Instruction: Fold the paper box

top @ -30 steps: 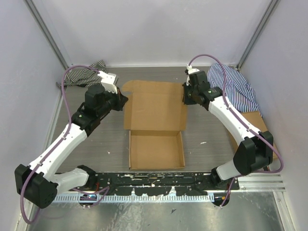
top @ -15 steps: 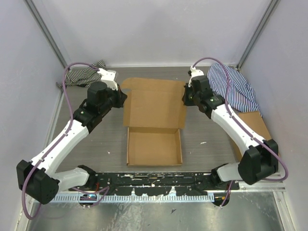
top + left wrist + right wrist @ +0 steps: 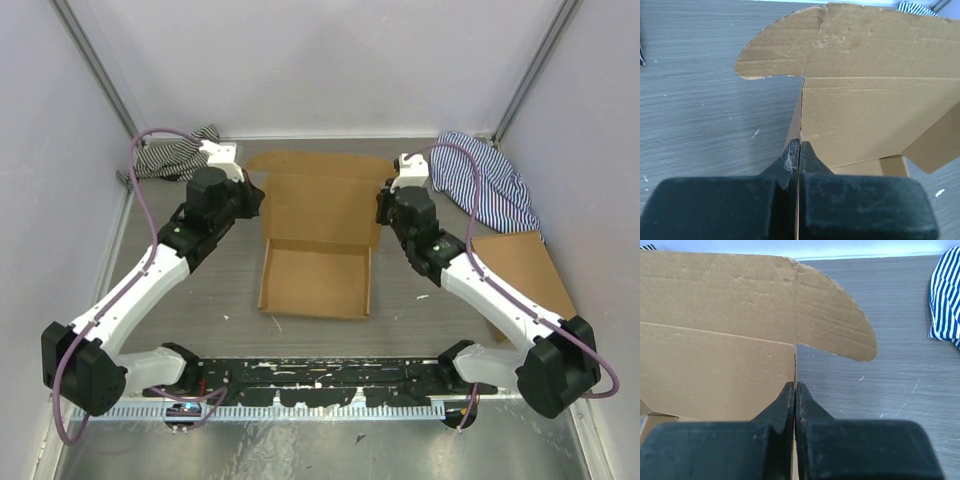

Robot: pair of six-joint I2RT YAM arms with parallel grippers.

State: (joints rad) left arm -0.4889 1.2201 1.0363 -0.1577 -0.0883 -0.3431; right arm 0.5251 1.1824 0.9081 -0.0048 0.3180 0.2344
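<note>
Top external view is showing the left gripper (image 3: 250,202) pinching the left edge of the paper box (image 3: 316,278), its jaws pressed flat on the cardboard, which the left wrist view is confirming. The box is sitting mid-table between the arms, with its shallow tray nearest the bases. Its lid panel (image 3: 320,205), which was already raised and slightly nearer the bases a second ago, is now rising and swinging toward the tray. The right gripper (image 3: 386,208), slightly parted a second ago, is now clamping the lid's right edge, and that arm is moving upward. By my reading, the lid-closing fold is getting underway with both sides held.
</note>
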